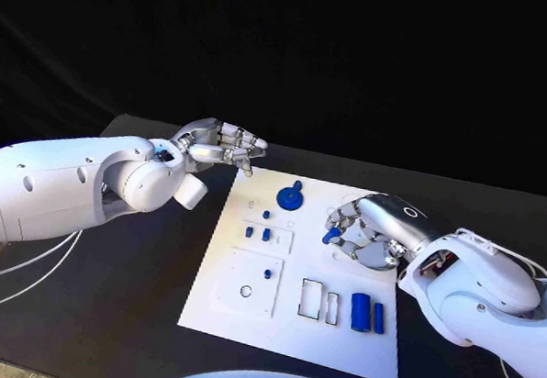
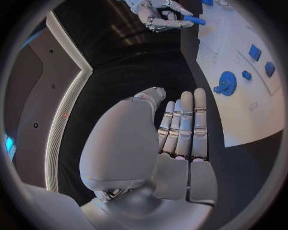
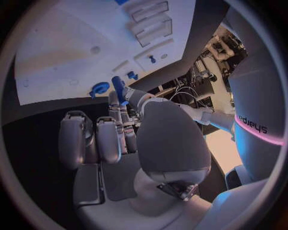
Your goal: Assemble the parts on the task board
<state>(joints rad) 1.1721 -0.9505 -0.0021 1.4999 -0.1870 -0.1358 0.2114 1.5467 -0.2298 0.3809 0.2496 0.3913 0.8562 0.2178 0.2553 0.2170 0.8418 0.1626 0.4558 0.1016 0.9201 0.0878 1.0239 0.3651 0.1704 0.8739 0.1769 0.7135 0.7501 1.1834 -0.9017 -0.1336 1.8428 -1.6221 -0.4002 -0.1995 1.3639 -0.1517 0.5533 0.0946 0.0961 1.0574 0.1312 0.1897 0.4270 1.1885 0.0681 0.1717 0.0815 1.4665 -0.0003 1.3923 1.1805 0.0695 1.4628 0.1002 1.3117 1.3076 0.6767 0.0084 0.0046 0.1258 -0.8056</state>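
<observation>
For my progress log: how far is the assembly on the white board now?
Done: a blue gear sits on the board. In hand: the right hand pinches a small blue peg above it. Left: two blue cylinders lie loose, slots stay empty. The left hand holds nothing.

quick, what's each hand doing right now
Left hand: holds nothing, fingers straight and side by side, beside the task board.
Right hand: pinches a small blue part over the board.

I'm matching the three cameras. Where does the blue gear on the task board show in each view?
Head view: blue gear at the board's far edge.
Left wrist view: gear just beyond the left hand.
Right wrist view: gear near the right hand.
Shared landmark: white task board.
</observation>
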